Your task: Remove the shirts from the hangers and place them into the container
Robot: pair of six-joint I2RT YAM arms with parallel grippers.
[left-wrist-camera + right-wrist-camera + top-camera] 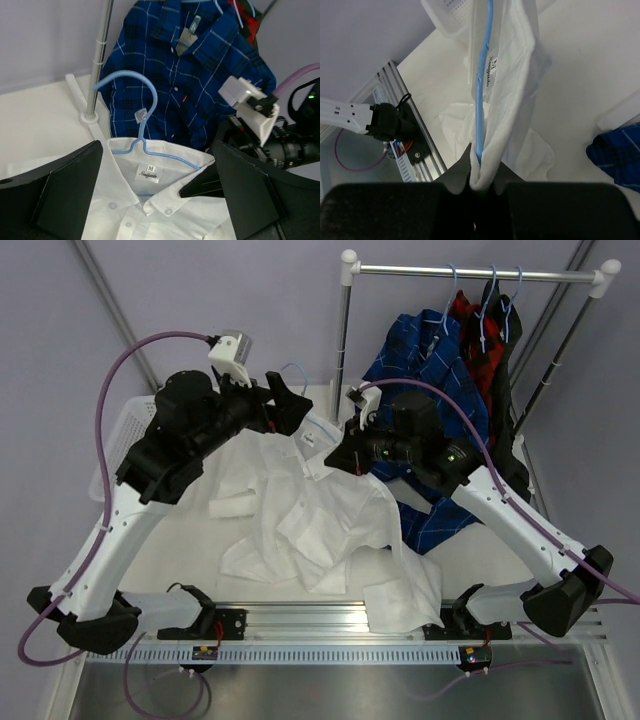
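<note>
container (112, 430): left arm (190, 435) covering most of it | hanger (142, 131): shoulders hiding inside white shirt (125, 215) collar | blue plaid shirt (620, 150): partly hidden by right arm

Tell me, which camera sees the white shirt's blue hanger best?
Left wrist view: the light-blue hanger shows its whole hook above the white shirt. Right wrist sees one thin bar edge-on; top view, the hook and part of a shoulder.

A shirt (320, 520) is spread on the table (190, 550), a hanger (481, 100) lodged in its collar (150, 195) (the far end). A container (115, 430) is set at the left edge; more shirts (430, 360) are hung behind, right.
</note>
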